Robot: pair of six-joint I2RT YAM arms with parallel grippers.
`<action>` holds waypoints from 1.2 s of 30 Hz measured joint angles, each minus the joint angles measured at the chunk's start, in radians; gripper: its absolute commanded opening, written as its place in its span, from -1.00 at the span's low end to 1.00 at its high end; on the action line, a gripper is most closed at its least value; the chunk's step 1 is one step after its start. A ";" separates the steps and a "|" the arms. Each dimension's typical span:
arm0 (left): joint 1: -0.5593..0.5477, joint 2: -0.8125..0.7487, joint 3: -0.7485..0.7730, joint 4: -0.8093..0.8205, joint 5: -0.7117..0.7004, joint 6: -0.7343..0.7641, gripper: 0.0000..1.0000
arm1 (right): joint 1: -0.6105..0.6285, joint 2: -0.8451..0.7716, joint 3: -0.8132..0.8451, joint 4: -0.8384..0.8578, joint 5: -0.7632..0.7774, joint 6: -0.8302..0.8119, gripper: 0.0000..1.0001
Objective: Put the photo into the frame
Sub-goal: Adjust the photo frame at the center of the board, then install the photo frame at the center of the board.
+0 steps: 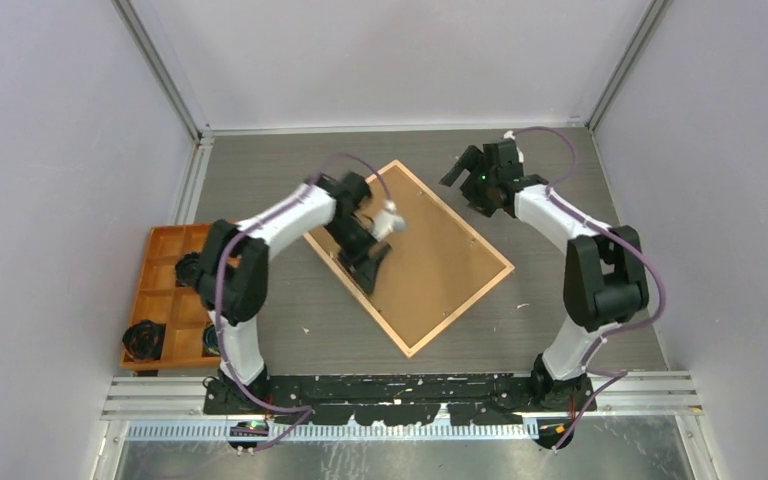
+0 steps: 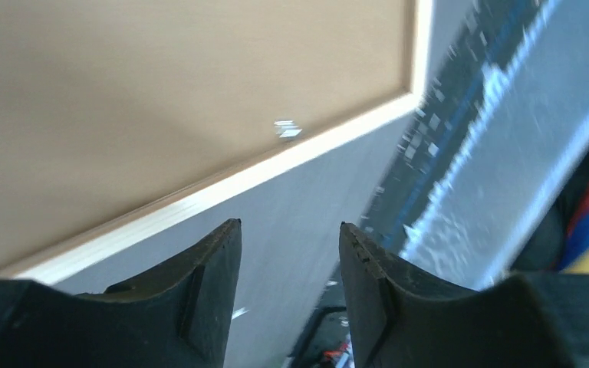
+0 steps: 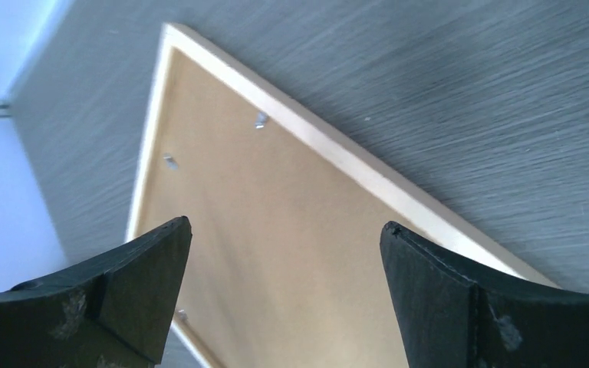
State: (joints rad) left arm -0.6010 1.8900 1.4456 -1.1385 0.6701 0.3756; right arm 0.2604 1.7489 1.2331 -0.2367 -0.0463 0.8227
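The frame (image 1: 461, 311) of thin light wood lies flat and turned diagonally on the table, with the brown backing board (image 1: 430, 265) filling it. The photo is out of view in every view. My left gripper (image 1: 368, 275) is open and empty over the frame's left edge; in the left wrist view (image 2: 290, 224) it hangs over grey table just outside the frame strip (image 2: 222, 188). My right gripper (image 1: 457, 170) is open and empty, raised beyond the frame's far corner. In the right wrist view (image 3: 285, 224) it looks down on the board (image 3: 276, 245) and frame strip (image 3: 353, 165).
An orange compartment tray (image 1: 136, 290) stands at the left with black round items (image 1: 145, 340) in it. Small metal tabs (image 3: 261, 119) sit along the frame's inner edge. Grey walls close in the table on three sides; the arm rail (image 1: 410, 385) runs along the near edge.
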 measured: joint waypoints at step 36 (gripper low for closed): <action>0.587 0.335 0.368 0.163 -0.251 -0.264 -0.50 | 0.524 0.420 0.240 0.232 -0.233 0.213 0.24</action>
State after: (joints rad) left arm -0.0135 2.2253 1.8133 -0.9760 0.4191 0.1120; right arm 0.7845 2.1693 1.4734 -0.0051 -0.2790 1.0359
